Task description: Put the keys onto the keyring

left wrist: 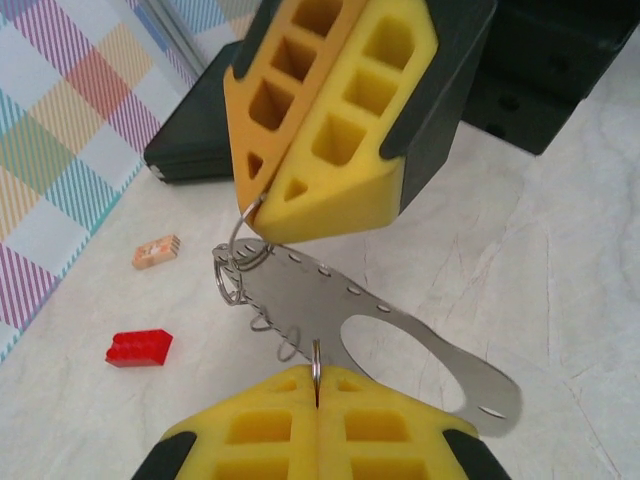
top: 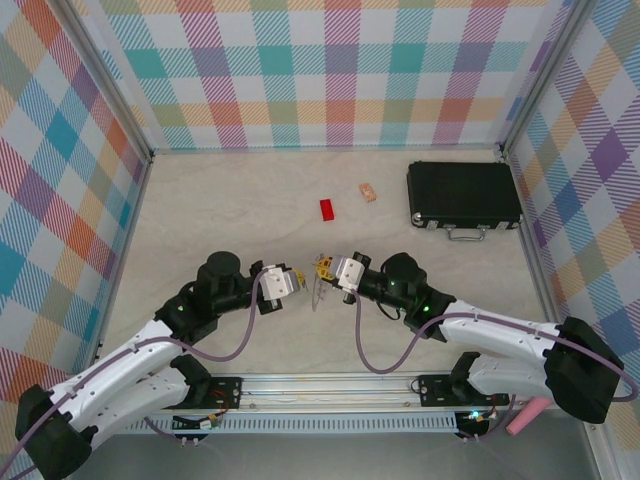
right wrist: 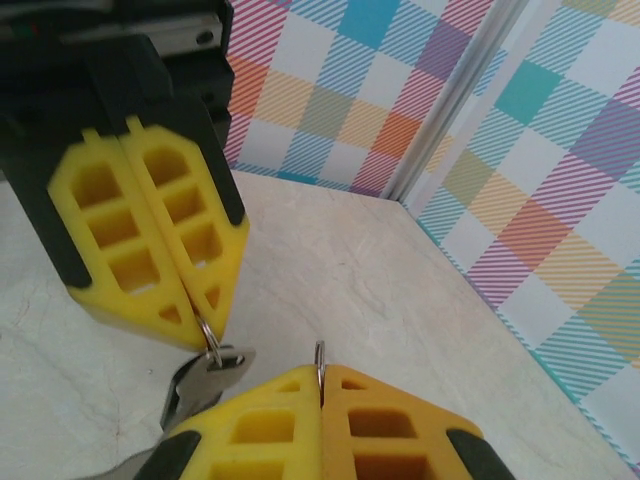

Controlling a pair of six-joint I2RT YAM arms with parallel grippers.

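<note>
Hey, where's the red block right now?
In the top view the red block lies on the table's far middle, just left of the small tan block, with the black case farther right.

Left arm (top: 130, 365): white links, black joints, rising from its base and bending inward toward the centre. Left tool (top: 291, 282): yellow fingers (left wrist: 270, 430) pressed flat together, tips pointing right. Right arm (top: 500, 340): mirrored pose, elbow low, wrist reaching inward to the left. Right tool (top: 324, 267): one yellow and one orange finger, likewise closed, tips pointing left. The two tools meet tip to tip, close together, not touching.
</note>
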